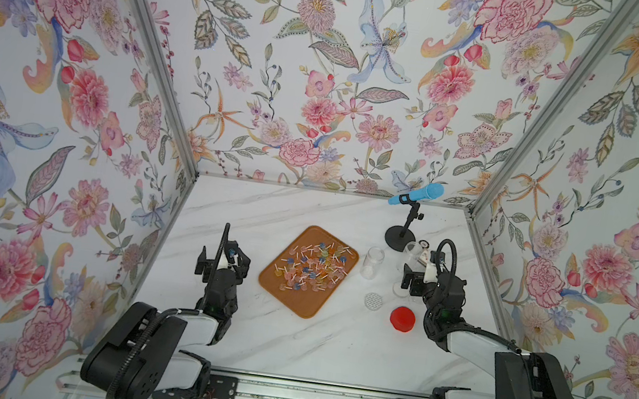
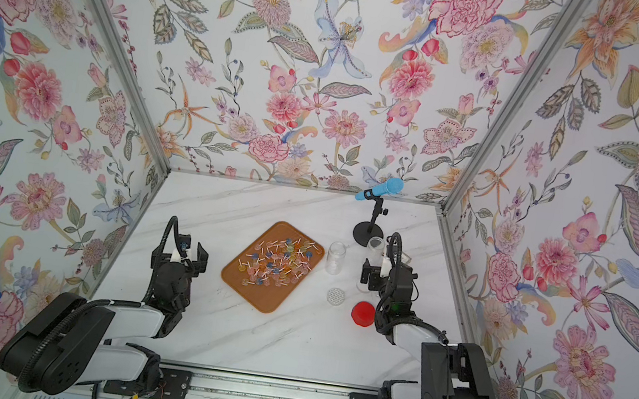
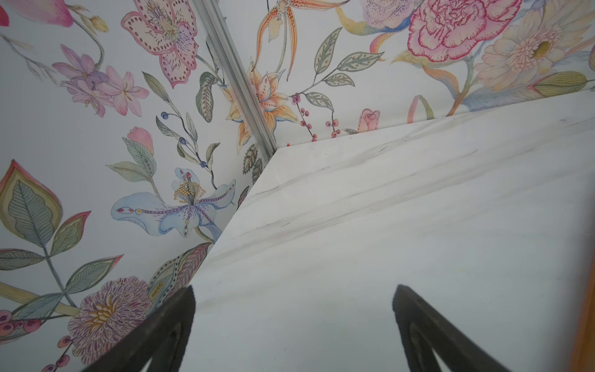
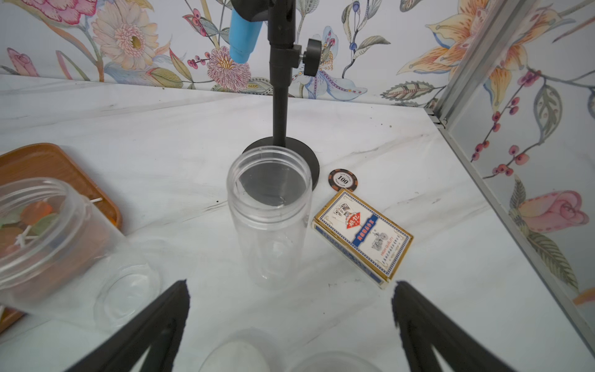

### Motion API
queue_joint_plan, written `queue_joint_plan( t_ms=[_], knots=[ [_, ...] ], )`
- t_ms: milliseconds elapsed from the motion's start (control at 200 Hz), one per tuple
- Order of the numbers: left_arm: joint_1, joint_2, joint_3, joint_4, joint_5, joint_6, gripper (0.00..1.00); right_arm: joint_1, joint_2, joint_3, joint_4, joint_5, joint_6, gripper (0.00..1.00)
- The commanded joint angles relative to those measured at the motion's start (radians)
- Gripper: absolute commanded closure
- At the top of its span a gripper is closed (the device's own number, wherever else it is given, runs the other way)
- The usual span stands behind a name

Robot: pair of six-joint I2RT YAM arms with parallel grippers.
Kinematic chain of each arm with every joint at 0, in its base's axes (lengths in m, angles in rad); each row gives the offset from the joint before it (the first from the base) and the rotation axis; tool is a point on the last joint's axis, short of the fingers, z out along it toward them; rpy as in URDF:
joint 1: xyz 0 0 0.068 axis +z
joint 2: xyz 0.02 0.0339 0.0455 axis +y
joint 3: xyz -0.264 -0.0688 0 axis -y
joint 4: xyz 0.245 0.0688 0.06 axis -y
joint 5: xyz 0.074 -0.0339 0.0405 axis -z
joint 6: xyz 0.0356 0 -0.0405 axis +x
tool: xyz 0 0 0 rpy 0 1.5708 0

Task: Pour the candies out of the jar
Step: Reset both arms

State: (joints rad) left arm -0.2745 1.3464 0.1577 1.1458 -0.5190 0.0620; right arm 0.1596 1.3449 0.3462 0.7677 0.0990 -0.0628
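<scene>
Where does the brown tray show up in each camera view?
In a top view: brown tray mid-table, between the arms.
In a top view: brown tray, same spot.
Left wrist: probably the orange sliver at the frame edge.
Right wrist: its corner, behind a clear jar.
Shared landmark: black stand, missing from left wrist.

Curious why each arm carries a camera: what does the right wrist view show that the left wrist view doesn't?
Only the right wrist view: a clear jar by the orange tray, a second open jar, a card box, a poker chip, a black stand. Only the left wrist view: the table corner on its arm's side. Both: marble table, floral walls, a tray edge, and an open, empty hand: left hand, right hand.
</scene>
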Motion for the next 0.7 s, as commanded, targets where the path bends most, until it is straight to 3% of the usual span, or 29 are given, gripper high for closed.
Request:
queue_joint_plan(
  t_ms=[0,165,400,535,626,691],
  knots=[
    [0.023,0.031,0.011,0.133,0.062,0.024,0.01,-0.003,0.038,-0.049,0.208,0.072,-0.091,0.00],
    [0.065,0.072,0.002,0.206,0.140,0.021,0.01,-0.052,0.074,-0.081,0.279,0.003,-0.056,0.00],
    [0.105,0.300,-0.113,0.645,0.229,0.026,0.01,-0.123,0.205,-0.144,0.517,-0.089,0.003,0.00],
    [0.110,0.266,-0.077,0.524,0.257,0.023,0.01,-0.142,0.191,-0.126,0.457,-0.096,0.025,0.00],
    [0.124,0.249,-0.053,0.459,0.278,0.011,0.01,-0.146,0.199,-0.085,0.392,0.042,0.080,0.00],
    [0.141,0.239,-0.023,0.386,0.293,-0.005,0.01,-0.126,0.195,-0.069,0.353,0.073,0.067,0.00]
  ],
)
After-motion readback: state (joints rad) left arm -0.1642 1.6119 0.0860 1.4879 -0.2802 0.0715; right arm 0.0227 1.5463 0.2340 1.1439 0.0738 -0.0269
